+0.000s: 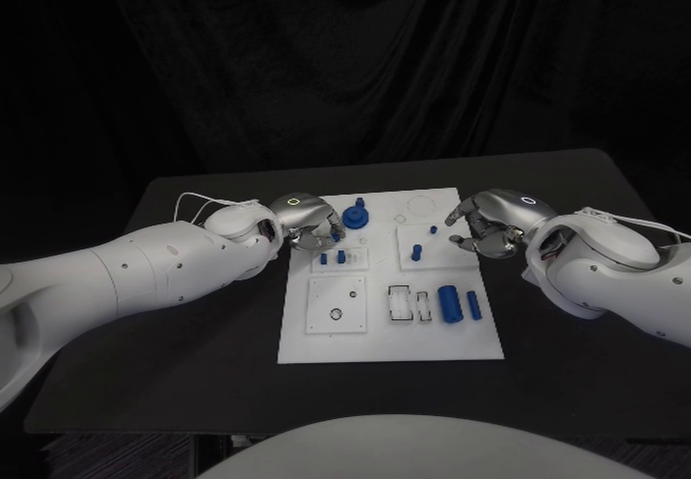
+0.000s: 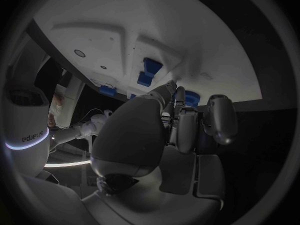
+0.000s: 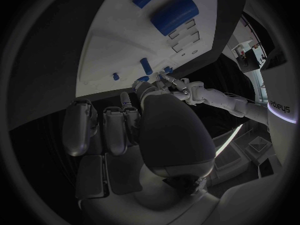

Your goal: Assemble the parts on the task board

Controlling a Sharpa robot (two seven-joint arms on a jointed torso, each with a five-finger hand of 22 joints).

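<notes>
The white task board [image 1: 388, 334] lies in the middle of the black table. A blue knob-shaped part [image 1: 355, 215] stands near its far left corner. My left hand [image 1: 307, 222] sits just left of that part with fingers curled toward it. In the left wrist view a blue piece [image 2: 190, 99] shows just past the fingertips [image 2: 187, 127]; I cannot tell whether they touch it. My right hand [image 1: 489, 225] hovers at the board's far right edge, fingers curled in with nothing in them. Two small blue pegs [image 1: 333, 256] and a blue post [image 1: 416, 249] stand on the board.
Two blue cylinders [image 1: 459, 303] lie side by side on the board's right part, seen also as blue cylinders [image 3: 175, 12] in the right wrist view. Rectangular slots [image 1: 409, 305] and a round hole [image 1: 338, 313] are nearer me. Bare black table [image 1: 188, 349] surrounds the board.
</notes>
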